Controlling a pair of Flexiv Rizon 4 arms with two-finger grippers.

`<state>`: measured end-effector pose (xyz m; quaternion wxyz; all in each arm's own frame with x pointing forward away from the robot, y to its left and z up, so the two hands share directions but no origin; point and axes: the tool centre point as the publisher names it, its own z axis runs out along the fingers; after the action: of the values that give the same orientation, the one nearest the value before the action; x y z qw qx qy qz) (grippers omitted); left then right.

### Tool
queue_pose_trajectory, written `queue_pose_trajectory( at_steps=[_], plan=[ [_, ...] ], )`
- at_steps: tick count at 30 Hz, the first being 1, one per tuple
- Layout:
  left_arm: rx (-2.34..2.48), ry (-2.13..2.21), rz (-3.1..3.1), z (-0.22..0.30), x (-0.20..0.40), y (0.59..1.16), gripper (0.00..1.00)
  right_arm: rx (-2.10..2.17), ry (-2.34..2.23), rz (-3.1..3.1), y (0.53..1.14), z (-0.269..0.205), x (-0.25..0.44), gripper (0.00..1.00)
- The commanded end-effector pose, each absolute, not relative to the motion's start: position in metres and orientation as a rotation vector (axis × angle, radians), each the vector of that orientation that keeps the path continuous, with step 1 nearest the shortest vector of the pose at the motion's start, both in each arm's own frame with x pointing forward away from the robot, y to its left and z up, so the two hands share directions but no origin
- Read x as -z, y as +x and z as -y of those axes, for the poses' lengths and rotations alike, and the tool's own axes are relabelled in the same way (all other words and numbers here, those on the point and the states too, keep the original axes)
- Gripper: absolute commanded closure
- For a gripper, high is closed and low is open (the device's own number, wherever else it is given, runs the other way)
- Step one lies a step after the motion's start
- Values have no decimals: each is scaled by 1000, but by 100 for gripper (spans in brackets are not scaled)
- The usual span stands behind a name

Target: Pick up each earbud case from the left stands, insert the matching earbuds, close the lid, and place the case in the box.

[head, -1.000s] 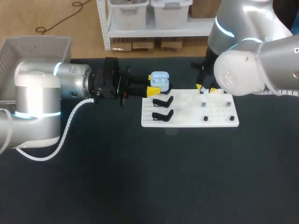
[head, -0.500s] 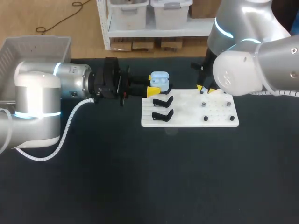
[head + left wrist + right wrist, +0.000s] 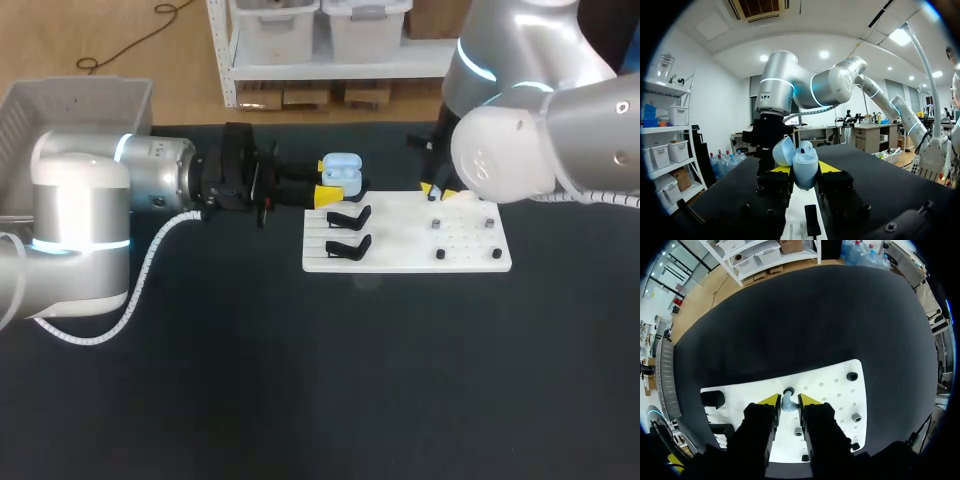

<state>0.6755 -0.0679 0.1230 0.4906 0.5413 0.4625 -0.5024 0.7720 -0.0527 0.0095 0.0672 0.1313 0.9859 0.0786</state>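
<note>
My left gripper point(image 3: 330, 186) is shut on a light blue earbud case point(image 3: 342, 172) and holds it above the far left corner of the white board point(image 3: 410, 262). In the left wrist view the case point(image 3: 804, 162) stands upright between the yellow fingertips point(image 3: 781, 169) with its lid swung open. My right gripper point(image 3: 788, 401) points down at the board's far edge. A light blue earbud point(image 3: 787, 403) sits between its tips, and both fingers press against it. In the head view the right gripper point(image 3: 438, 191) is partly hidden by my right arm.
Three black case stands point(image 3: 348, 216) point(image 3: 348, 246) sit on the board's left part, and several small dark pegs point(image 3: 437, 224) on its right part. A white box point(image 3: 80, 88) stands at the table's far left. Black tabletop lies open in front of the board.
My right gripper's fingers have closed in around the earbud, and my right arm has shifted slightly left. My left arm and the case have not moved.
</note>
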Motion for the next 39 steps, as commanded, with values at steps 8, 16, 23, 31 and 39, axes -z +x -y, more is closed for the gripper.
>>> queue_pose_trajectory(
  at_steps=[8,16,23,31,39],
  plan=[
    [1215,1311,-1122,68,-123,674,100,-223,396,-2980,770,55,-14,100],
    [1215,1311,-1122,68,-123,674,100,-198,384,-2970,757,58,-40,100],
    [1215,1311,-1122,68,-123,674,100,-180,348,-2931,738,58,-84,100],
    [1215,1311,-1122,68,-123,674,100,-183,240,-2850,707,42,-157,100],
    [1215,1311,-1122,68,-123,674,100,-208,119,-2818,675,16,-217,100]
  ],
)
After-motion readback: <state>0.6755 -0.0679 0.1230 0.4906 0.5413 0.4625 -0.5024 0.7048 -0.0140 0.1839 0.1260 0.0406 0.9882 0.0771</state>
